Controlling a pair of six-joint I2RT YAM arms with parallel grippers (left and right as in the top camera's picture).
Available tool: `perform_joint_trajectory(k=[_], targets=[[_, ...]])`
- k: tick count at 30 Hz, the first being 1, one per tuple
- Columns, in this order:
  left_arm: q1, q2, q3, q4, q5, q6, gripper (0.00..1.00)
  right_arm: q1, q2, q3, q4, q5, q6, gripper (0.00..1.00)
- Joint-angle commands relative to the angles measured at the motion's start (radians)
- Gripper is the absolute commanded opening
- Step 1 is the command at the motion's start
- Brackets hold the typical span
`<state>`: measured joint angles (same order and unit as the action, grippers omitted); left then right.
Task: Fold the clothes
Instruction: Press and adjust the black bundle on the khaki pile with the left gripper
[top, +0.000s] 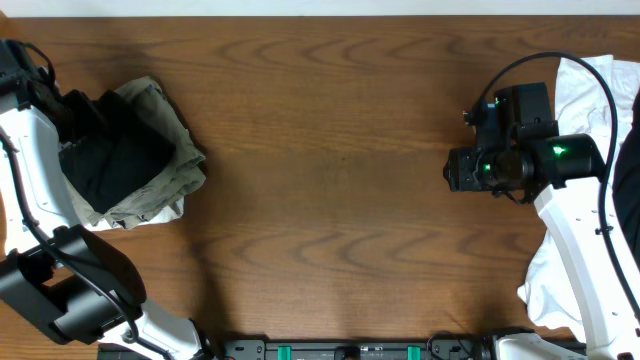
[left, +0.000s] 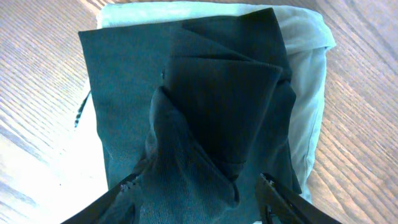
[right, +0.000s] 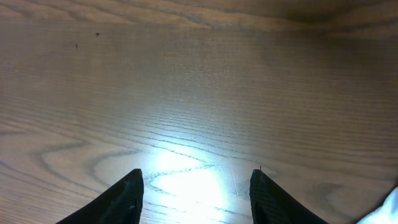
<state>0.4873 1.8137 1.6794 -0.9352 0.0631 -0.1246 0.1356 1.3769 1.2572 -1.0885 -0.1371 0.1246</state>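
A folded black garment (top: 120, 160) lies on top of an olive-grey garment (top: 165, 185) at the table's left side. In the left wrist view the black piece (left: 205, 93) has a raised fold, and the pale olive-grey piece (left: 308, 74) shows under it. My left gripper (left: 196, 183) is open, its fingers either side of the black fabric's raised fold; in the overhead view it (top: 85, 112) is at the pile's left edge. My right gripper (right: 196, 177) is open and empty over bare wood, seen overhead (top: 455, 170) at the right. No logo shows.
A white garment (top: 590, 75) lies at the far right under the right arm, with more of it near the front right (top: 545, 290); a white corner (right: 388, 213) shows in the right wrist view. The wooden table (top: 330, 150) spans the view.
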Motion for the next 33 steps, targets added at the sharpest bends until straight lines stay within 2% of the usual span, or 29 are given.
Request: perform_joint_trajectory(k=[1, 17, 19, 22, 24, 28, 30, 33], targets=[[0.0, -0.018, -0.008, -0.003, -0.015, 0.0, 0.61, -0.015, -0.003, -0.001, -0.004, 0.01, -0.01, 0.53], [-0.002, 0.071, -0.008, 0.001, -0.049, -0.001, 0.59, -0.015, -0.003, -0.001, -0.005, 0.01, -0.01, 0.54], [-0.002, 0.074, -0.008, 0.005, -0.049, 0.0, 0.52, -0.015, -0.003, -0.001, -0.005, 0.01, -0.01, 0.54], [-0.002, 0.074, -0.008, 0.009, -0.051, 0.0, 0.31, -0.015, -0.003, -0.001, -0.005, 0.01, -0.01, 0.54], [-0.002, 0.074, -0.008, 0.009, -0.057, -0.001, 0.25, -0.015, -0.003, -0.001, -0.005, 0.01, -0.01, 0.54], [0.002, 0.074, -0.008, 0.012, -0.091, -0.018, 0.19, -0.015, -0.003, -0.001, -0.007, 0.01, -0.01, 0.53], [0.002, 0.074, -0.008, 0.012, -0.161, -0.046, 0.19, -0.015, -0.003, -0.001, -0.008, 0.01, -0.01, 0.53], [0.005, 0.074, -0.008, 0.008, -0.31, -0.15, 0.19, -0.015, -0.003, -0.001, -0.008, 0.01, -0.01, 0.54]])
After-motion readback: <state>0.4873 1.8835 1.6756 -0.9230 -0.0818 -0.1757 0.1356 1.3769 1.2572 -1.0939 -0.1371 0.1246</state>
